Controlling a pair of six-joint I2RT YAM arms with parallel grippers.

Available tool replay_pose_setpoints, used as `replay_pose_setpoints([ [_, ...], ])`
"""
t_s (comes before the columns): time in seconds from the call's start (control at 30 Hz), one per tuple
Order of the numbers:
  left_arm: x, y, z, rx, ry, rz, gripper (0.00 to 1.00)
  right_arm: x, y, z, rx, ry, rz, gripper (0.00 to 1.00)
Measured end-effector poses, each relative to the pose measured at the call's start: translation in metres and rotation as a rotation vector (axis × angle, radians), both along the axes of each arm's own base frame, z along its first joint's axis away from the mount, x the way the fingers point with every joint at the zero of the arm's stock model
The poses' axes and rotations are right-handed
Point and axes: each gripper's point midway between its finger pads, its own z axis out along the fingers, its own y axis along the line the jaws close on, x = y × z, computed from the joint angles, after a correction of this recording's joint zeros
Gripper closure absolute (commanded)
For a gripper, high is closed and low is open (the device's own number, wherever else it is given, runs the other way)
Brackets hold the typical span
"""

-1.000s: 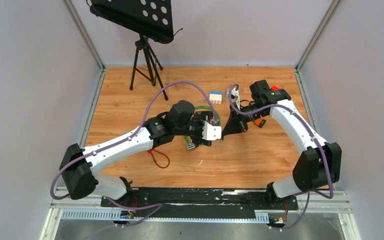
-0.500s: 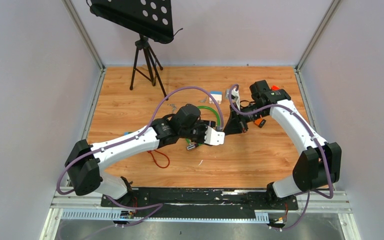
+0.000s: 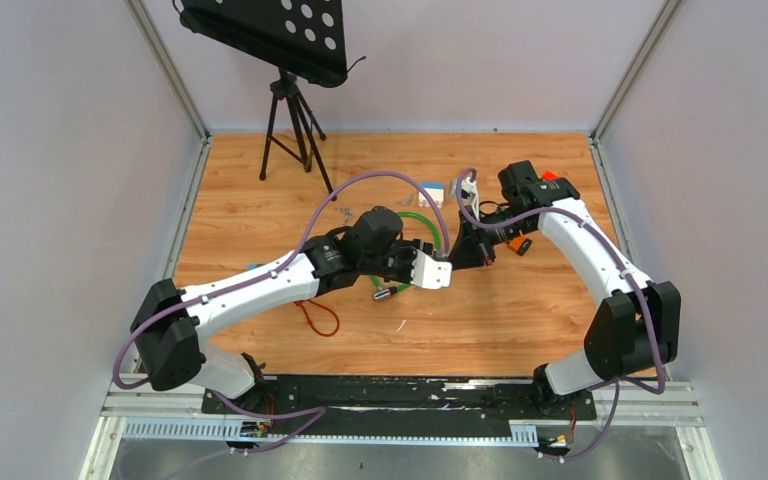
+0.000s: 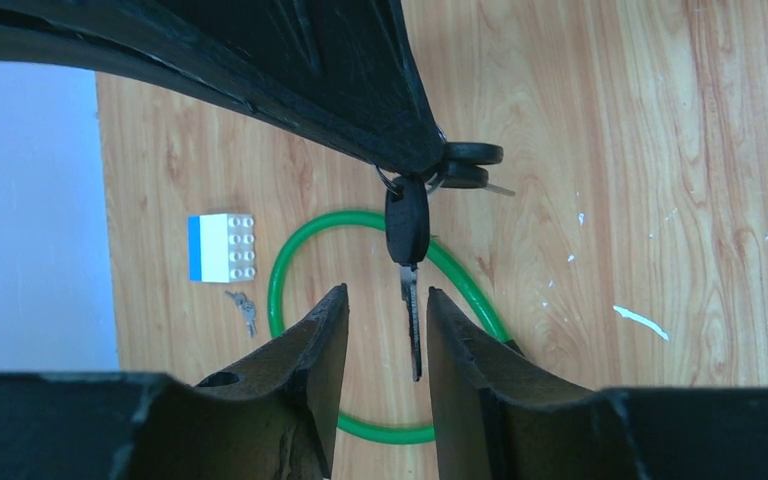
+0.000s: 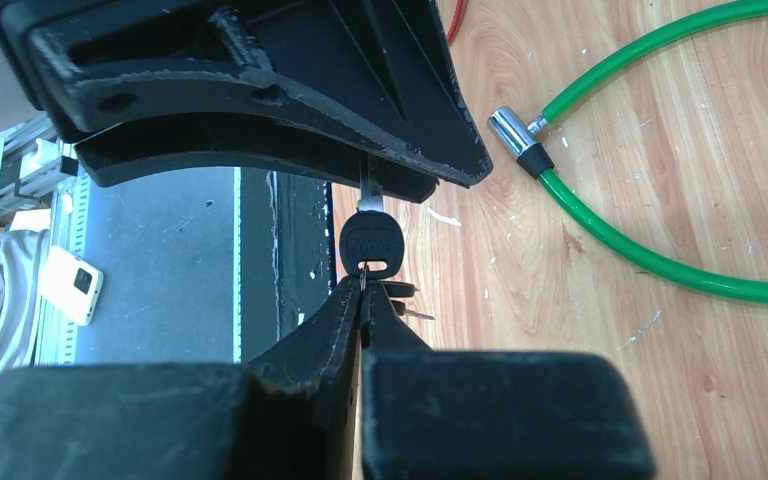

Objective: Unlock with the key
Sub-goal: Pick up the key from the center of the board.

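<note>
the two arms meet over the middle of the wooden table (image 3: 520,320), tip to tip. the right gripper (image 5: 364,285) has its fingers pressed tight together on a small key ring (image 4: 388,183), and a bunch of keys hangs from it in the air above the boards. one black-headed key (image 4: 406,225) sticks out from the bunch with its metal blade running straight into the gap of the left gripper (image 4: 387,293). two more black-headed keys (image 4: 470,165) on the same ring fan off to the side.

the left jaws stand apart, one finger on each side of the blade. the blade sits nearer one finger than the other and nothing is pinching it; wood shows through the gap.

underneath lies the green cable lock (image 4: 290,250), its loop curling flat on the table. its silver barrel end (image 5: 512,130), with a black collar, rests on the wood just beside the grippers, well clear of the key.

further back on the table are a white studded block with a blue edge (image 4: 220,248) and, near it, a tiny pair of loose keys (image 4: 247,310). a red cord loop (image 3: 318,315) lies by the left arm, and a black perforated music stand on a tripod (image 3: 290,110) stands in the far left corner.
</note>
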Motion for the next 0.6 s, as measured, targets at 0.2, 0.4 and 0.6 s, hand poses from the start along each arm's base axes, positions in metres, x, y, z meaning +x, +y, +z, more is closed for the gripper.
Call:
replay_pose_setpoints([
  [0.2,0.0,-0.006,0.011,-0.02,-0.017,-0.005,0.66,0.0,0.0,0.0,0.0,0.001,0.0,1.0],
  [0.4,0.0,-0.007,0.014,-0.021,-0.025,-0.003,0.79,0.0,0.0,0.0,0.0,0.001,0.0,1.0],
  [0.6,-0.002,-0.004,0.008,0.005,-0.011,-0.003,0.99,0.001,0.0,0.0,0.0,-0.002,0.0,1.0],
])
